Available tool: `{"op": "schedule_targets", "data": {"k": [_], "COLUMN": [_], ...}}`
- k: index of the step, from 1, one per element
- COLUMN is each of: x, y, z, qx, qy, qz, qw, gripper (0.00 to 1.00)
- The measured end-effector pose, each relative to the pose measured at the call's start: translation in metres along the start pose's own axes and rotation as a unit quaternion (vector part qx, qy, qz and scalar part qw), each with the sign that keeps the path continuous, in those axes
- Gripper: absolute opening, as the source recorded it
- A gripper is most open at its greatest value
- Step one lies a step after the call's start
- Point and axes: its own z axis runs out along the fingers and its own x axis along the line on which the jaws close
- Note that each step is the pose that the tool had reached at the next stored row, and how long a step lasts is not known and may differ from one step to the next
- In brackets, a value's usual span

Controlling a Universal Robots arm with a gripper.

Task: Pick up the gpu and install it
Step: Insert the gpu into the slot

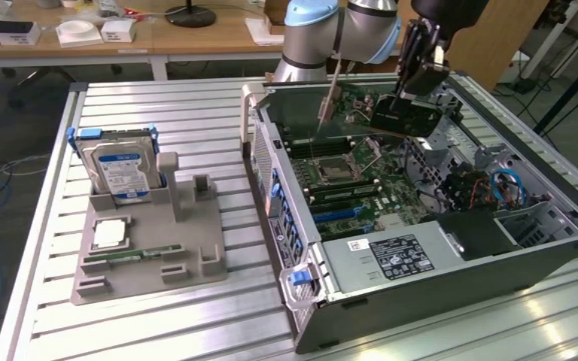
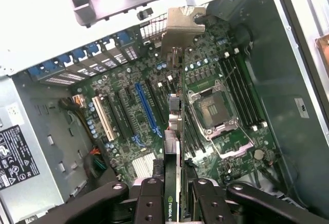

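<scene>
The gpu (image 1: 406, 120), a dark flat card with a silver bracket (image 1: 328, 94) at one end, hangs edge-down over the open computer case (image 1: 309, 301), above the motherboard (image 1: 354, 180). My gripper (image 1: 411, 98) is shut on the card's upper edge. In the wrist view the gpu (image 2: 175, 131) runs edge-on away from my gripper (image 2: 176, 198), its bracket (image 2: 182, 26) near the case's rear slot openings. My fingers (image 2: 149, 201) clamp it from both sides. The card hovers between the blue expansion slot (image 2: 147, 106) and the processor socket (image 2: 213, 111), apart from the board.
A grey holder (image 1: 148, 256) on the slatted metal table (image 1: 199, 331) carries a silver hard drive (image 1: 118, 169), a processor chip (image 1: 109, 234) and a green memory stick (image 1: 133, 256). Inside the case sit a power supply (image 1: 400, 256) and coloured cables (image 1: 495, 184). A desk stands behind.
</scene>
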Motion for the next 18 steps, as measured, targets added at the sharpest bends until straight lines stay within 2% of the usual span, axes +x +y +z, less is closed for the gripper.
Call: {"op": "schedule_targets", "data": {"k": [9, 18], "x": [0.0000, 0.0000], "y": [0.0000, 0.0000], "z": [0.0002, 0.0003], "qx": [-0.0007, -0.0014], "qy": [0.0016, 0.0032], "qz": [-0.033, -0.066], "qw": [0.9994, 0.9978], "gripper": [0.26, 0.26]}}
